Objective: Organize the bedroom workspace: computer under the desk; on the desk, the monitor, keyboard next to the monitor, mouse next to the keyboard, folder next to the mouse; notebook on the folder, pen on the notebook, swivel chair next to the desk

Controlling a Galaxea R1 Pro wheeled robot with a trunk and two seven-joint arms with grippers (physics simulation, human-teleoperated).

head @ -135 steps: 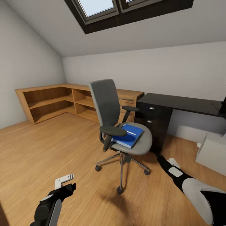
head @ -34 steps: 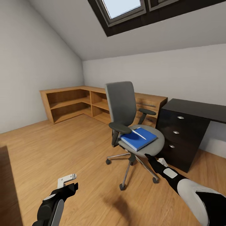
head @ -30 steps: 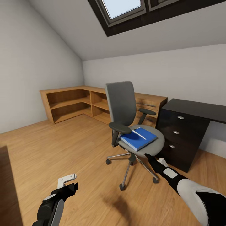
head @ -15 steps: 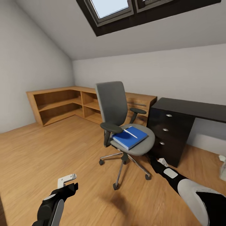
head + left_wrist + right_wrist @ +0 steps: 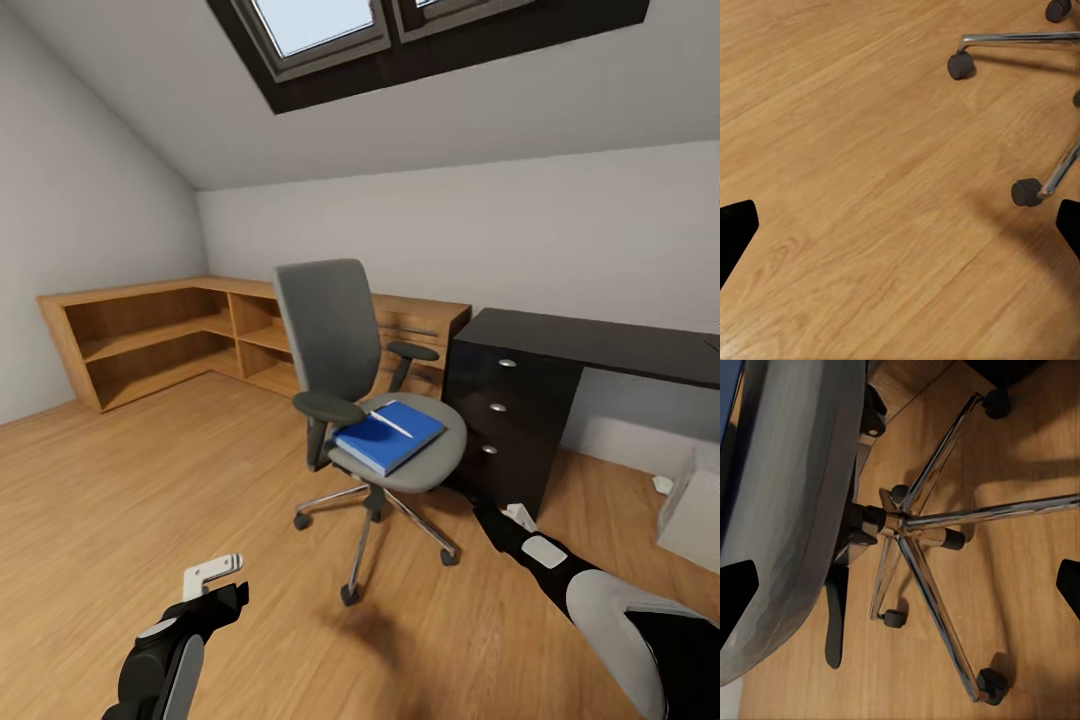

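While parked short of chair [image 5: 365,400], folder [image 5: 389,436] with pen [image 5: 392,425] on seat, ahead-left of right jaws [image 5: 513,515], nearer than left jaws [image 5: 213,573]; both open, empty.

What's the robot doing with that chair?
Nothing yet. The robot is facing the swivel chair, which stands on the wooden floor beside the desk. The blue folder lies on the seat with the white pen on top. The right gripper reaches out low near the seat, and the left gripper hangs over the floor. Both are open and holding nothing.
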